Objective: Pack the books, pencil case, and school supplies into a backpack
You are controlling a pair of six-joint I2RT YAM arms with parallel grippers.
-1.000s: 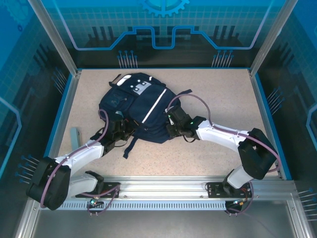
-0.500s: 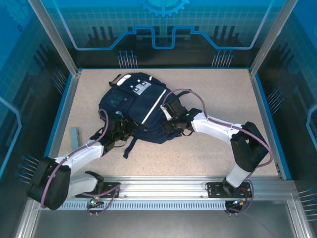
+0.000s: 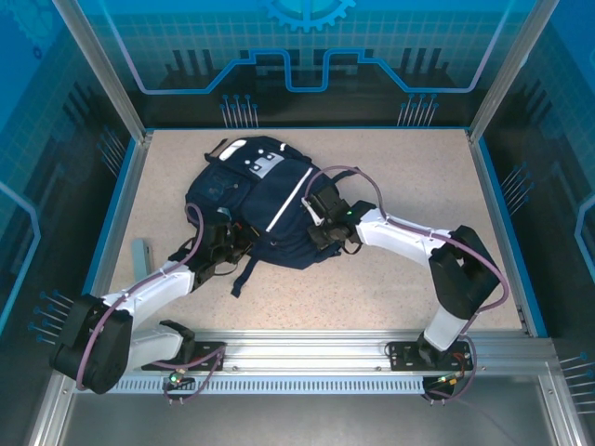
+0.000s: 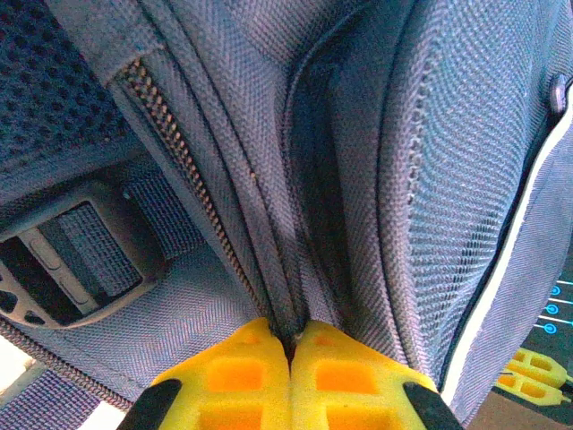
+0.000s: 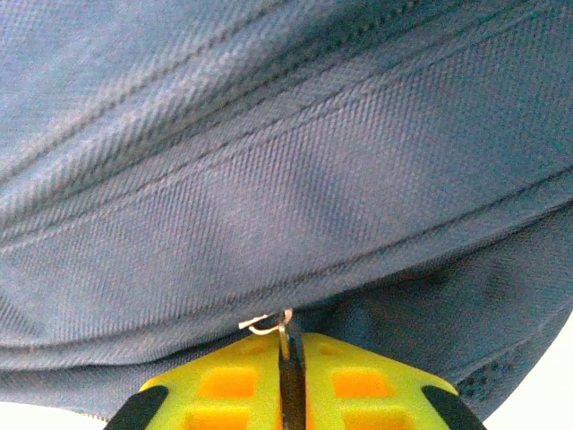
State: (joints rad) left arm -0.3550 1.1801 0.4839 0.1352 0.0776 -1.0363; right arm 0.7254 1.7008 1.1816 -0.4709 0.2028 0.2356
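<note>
The navy backpack [image 3: 265, 200] lies flat on the table's left-middle, its white stripe running diagonally. My left gripper [image 3: 231, 243] sits at its lower left edge. In the left wrist view its yellow fingertips [image 4: 291, 336] are shut on a fold of backpack fabric beside a zipper [image 4: 179, 161]. My right gripper [image 3: 318, 232] presses against the backpack's lower right edge. There it [image 5: 288, 339] is shut on a thin metal zipper pull [image 5: 285, 328]. The slim grey-teal pencil case [image 3: 141, 252] lies near the left wall. The books are out of view.
The tan table [image 3: 418, 177] is bare to the right of and behind the backpack. Blue walls and aluminium posts [image 3: 102, 74] fence the table. A dark strap [image 3: 244, 274] trails from the backpack toward the near rail. A strap buckle [image 4: 63, 260] lies left of my left fingers.
The right arm has swung left and forward, bringing its gripper up against the backpack's right edge and closing it on the zipper pull. The left arm and the backpack have stayed put.
</note>
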